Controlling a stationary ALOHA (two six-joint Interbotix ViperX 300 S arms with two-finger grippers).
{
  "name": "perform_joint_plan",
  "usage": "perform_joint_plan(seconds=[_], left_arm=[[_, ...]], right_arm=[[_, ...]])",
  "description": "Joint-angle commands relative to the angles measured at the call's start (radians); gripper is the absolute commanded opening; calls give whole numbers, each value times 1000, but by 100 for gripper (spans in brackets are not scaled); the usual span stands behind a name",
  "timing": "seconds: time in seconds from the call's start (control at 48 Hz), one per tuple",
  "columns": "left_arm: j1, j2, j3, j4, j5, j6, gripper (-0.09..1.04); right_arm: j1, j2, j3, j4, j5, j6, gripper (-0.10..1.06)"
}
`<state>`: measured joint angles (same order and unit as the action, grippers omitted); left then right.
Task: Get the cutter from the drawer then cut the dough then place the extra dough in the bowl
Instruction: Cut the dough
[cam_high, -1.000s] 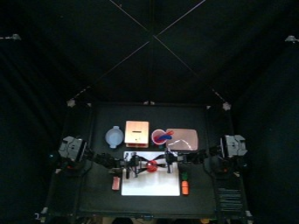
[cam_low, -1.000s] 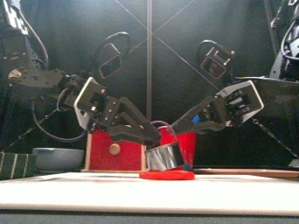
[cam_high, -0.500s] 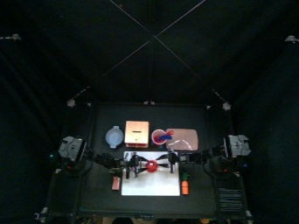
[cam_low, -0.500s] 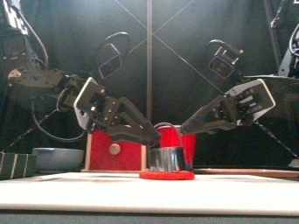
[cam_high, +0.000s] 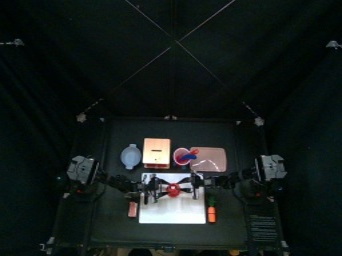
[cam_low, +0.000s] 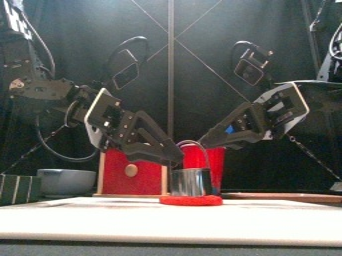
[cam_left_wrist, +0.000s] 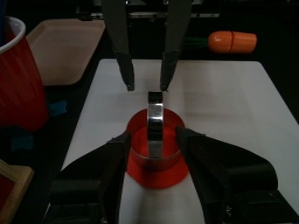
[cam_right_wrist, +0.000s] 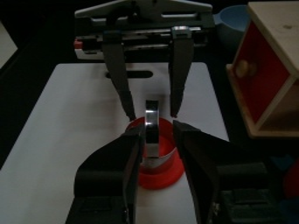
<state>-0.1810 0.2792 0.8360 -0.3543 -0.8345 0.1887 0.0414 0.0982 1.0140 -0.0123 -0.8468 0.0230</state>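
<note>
A round metal cutter (cam_low: 191, 182) stands upright on the red dough disc (cam_low: 191, 199), on the white cutting board (cam_high: 174, 212). Its wire handle (cam_left_wrist: 156, 107) rises edge-on between both grippers. My left gripper (cam_low: 178, 160) comes down from the left to just above the cutter's rim, jaws apart on either side of the handle. The right gripper (cam_low: 202, 152) meets it from the right at the same height, jaws also apart over the cutter (cam_right_wrist: 152, 144). The dough (cam_left_wrist: 152, 171) shows under the cutter. Neither grip is clearly closed on anything.
Behind the board stand the wooden box with its red drawer front (cam_low: 134, 170), the blue-grey bowl (cam_low: 67, 181) at back left, a red cup (cam_high: 186, 155) and the pink tray (cam_high: 217, 159). A pink toy food lies beside the board's left edge, an orange one beside its right.
The right arm's forearm and wrist have shifted slightly while its fingertips stayed at the cutter. The left arm and dough have not moved; the tilted cutter has settled level.
</note>
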Motion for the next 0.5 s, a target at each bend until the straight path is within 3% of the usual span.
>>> perform_joint_plan(seconds=[0.021,0.5], left_arm=[[2,-26,-11,2,-2,2,83],[3,-28,-11,3,0,2,83]], right_arm=[[9,5,-18,14,-2,0,72],[29,49,-34,31,2,-2,72]])
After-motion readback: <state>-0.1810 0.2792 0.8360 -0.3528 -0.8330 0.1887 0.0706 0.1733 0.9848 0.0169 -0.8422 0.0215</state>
